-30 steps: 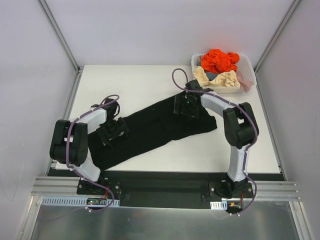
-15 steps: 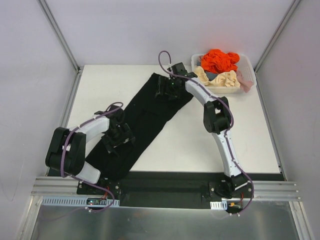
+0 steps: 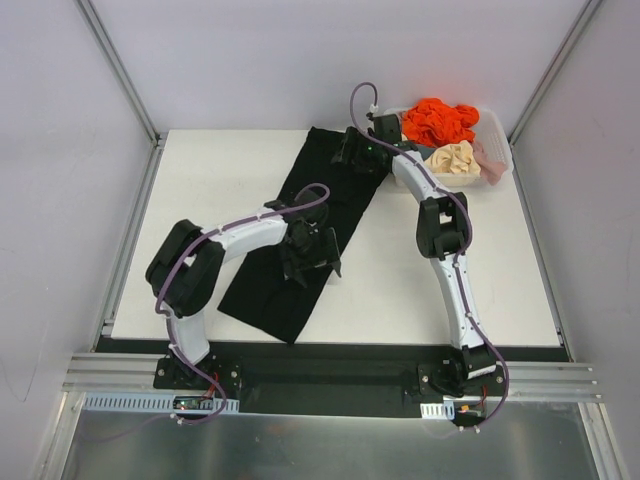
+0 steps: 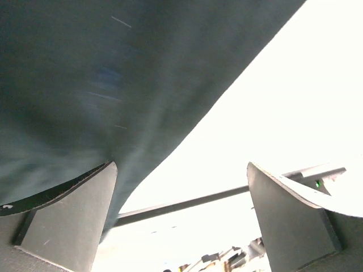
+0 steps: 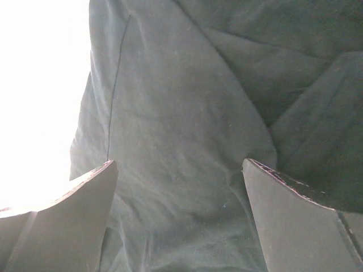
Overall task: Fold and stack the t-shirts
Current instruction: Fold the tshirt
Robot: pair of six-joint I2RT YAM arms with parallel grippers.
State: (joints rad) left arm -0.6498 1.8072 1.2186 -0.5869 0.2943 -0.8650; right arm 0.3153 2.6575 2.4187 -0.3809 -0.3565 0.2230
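A black t-shirt (image 3: 318, 190) lies flat in a long diagonal strip on the white table (image 3: 210, 170), from the far middle to the near left. My left gripper (image 3: 310, 252) sits over the shirt's right edge, near its middle. In the left wrist view the left gripper (image 4: 180, 165) is open, with the shirt (image 4: 85, 85) at upper left and bare table between the fingers. My right gripper (image 3: 360, 153) is over the shirt's far end. In the right wrist view the right gripper (image 5: 178, 162) is open above wrinkled dark cloth (image 5: 187, 113).
A clear plastic bin (image 3: 497, 142) stands at the far right corner. It holds an orange garment (image 3: 438, 120), a beige one (image 3: 455, 158) and a pink one (image 3: 490, 155). White enclosure walls surround the table. A black strip runs along the near edge.
The shirt has swung from lying across the table to a steep diagonal. My right gripper moved to the far middle beside the bin. My left gripper moved right, toward the centre.
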